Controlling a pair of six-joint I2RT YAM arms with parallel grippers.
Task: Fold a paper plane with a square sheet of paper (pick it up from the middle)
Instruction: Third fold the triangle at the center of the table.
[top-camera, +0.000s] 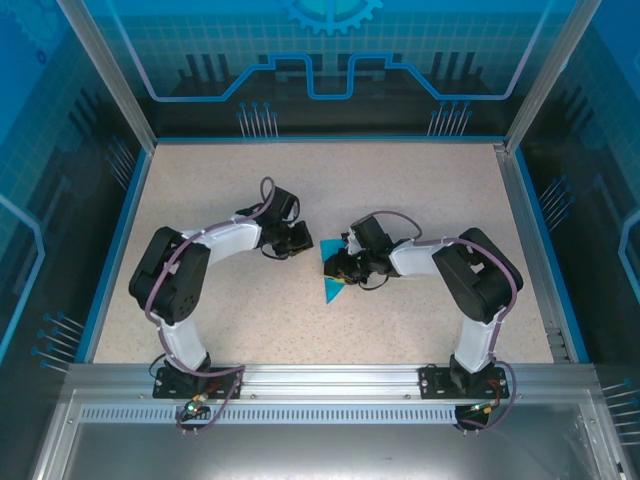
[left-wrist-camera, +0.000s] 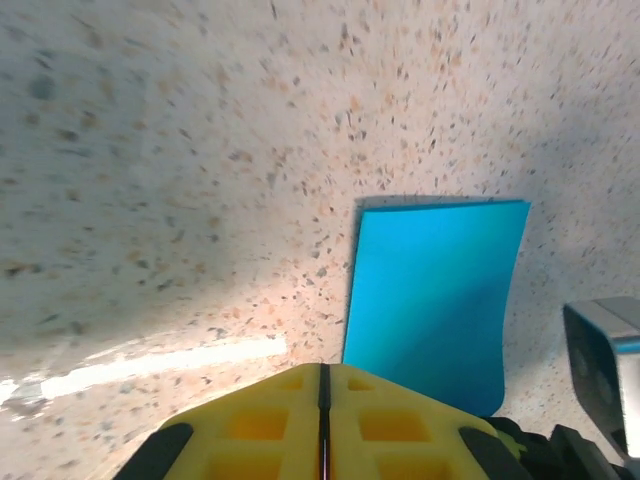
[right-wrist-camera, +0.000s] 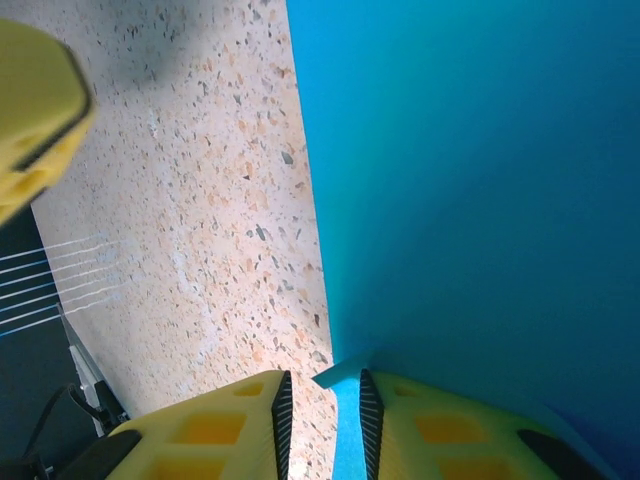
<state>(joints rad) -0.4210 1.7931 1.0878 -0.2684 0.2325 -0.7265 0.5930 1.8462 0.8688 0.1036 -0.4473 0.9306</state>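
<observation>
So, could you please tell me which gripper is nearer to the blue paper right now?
Right. The right gripper straddles an edge of the blue paper; the left gripper, shut, sits just beside the sheet on its left.

A speckled beige table (top-camera: 250, 190) sits enclosed by blue patterned walls (top-camera: 330, 60).

Our two black-and-white robot arms.
Our left arm (top-camera: 185, 272) and right arm (top-camera: 476, 276) have white links, bulky black joints, looping purple cables (top-camera: 264, 186), and yellow, square-pocketed fingers (left-wrist-camera: 250, 420) edged in black.
</observation>
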